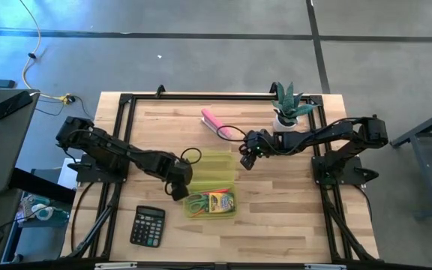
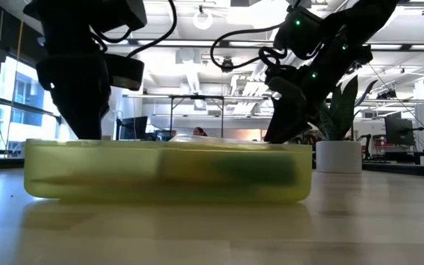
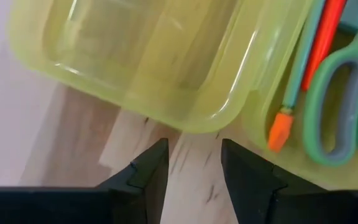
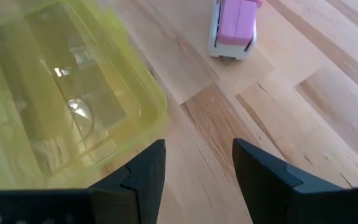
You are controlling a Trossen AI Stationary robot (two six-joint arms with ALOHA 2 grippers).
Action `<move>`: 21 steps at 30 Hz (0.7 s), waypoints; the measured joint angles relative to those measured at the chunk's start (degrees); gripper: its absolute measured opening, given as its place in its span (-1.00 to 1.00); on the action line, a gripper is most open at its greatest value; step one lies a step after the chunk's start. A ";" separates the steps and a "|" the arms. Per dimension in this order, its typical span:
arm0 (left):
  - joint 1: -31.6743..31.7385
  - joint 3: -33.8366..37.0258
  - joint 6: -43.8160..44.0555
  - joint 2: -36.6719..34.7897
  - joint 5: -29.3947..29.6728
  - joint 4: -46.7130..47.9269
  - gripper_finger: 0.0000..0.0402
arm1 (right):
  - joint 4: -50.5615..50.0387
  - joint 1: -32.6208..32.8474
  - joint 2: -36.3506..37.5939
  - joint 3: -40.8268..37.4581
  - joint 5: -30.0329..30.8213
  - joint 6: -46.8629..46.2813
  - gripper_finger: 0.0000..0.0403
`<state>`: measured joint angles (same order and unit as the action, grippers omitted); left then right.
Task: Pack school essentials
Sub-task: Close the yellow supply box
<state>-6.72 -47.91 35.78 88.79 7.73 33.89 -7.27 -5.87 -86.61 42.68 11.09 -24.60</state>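
1. At table centre, the filled case half [image 1: 211,203] already holds your crayon box [image 1: 221,201], scissors [image 3: 334,112] and marker [image 3: 303,68].
2. At its 12 o'clock, the empty lid [image 1: 214,165] remains unclosed.
3. Your left gripper [image 3: 192,177] and right gripper [image 4: 196,168] hover spread, holding nothing.

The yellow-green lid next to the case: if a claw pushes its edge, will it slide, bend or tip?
The lid looks thin and translucent, so probably light; it lies flat on smooth wood, so it would likely slide, not tip. Its thin rim may flex a little. Both the left claw and the right claw are open beside it.
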 joint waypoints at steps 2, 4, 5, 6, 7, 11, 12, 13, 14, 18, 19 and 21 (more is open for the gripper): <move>-0.02 -1.19 -0.45 -0.29 0.04 3.60 -0.36 | 0.02 0.00 0.00 0.00 -0.01 -0.63 -0.12; -0.54 -2.77 -0.43 -1.00 0.29 8.43 -0.41 | 0.11 -0.11 0.00 0.00 -0.02 -1.07 -0.12; -1.03 -3.64 -0.45 -1.00 0.58 9.68 -0.43 | 0.25 -0.11 0.00 0.00 -0.02 -1.08 -0.12; -1.56 -4.12 -0.43 -1.35 0.79 10.95 -0.45 | 0.63 -0.11 -0.01 0.00 -0.02 -1.10 -0.12; -2.15 -4.47 -0.39 -1.95 0.86 12.34 -0.47 | 1.40 -0.11 -0.02 0.00 -0.02 -1.38 -0.12; -5.88 -5.32 1.88 -2.58 0.66 11.80 -0.55 | 5.71 -0.11 -0.02 0.00 -0.09 -2.58 -0.12; -7.31 -5.20 3.18 -2.77 0.33 11.87 -0.57 | 7.04 -0.11 -0.02 0.02 -0.13 -2.58 -0.12; -8.90 -5.19 4.73 -2.76 0.13 11.14 -0.59 | 8.11 -0.11 -0.02 0.02 -0.25 -2.69 -0.12; -10.31 -5.04 6.48 -2.66 -0.02 10.59 -0.61 | 9.15 -0.21 -0.02 0.00 -0.57 -3.21 -0.12; -16.00 -4.30 13.13 -2.64 0.49 8.86 -0.72 | 11.09 -0.86 -0.05 0.04 -0.70 -3.64 -0.12; -17.24 -4.30 14.38 -2.66 1.12 8.08 -0.75 | 11.03 -1.04 -0.07 0.04 -0.70 -3.66 -0.12; -19.30 -4.30 16.14 -2.66 1.76 5.81 -0.81 | 10.91 -1.42 -0.07 0.04 -0.99 -3.89 -0.12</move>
<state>-26.02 -52.21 51.91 86.13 9.49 39.70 3.64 -7.29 -86.67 42.72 10.10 -28.49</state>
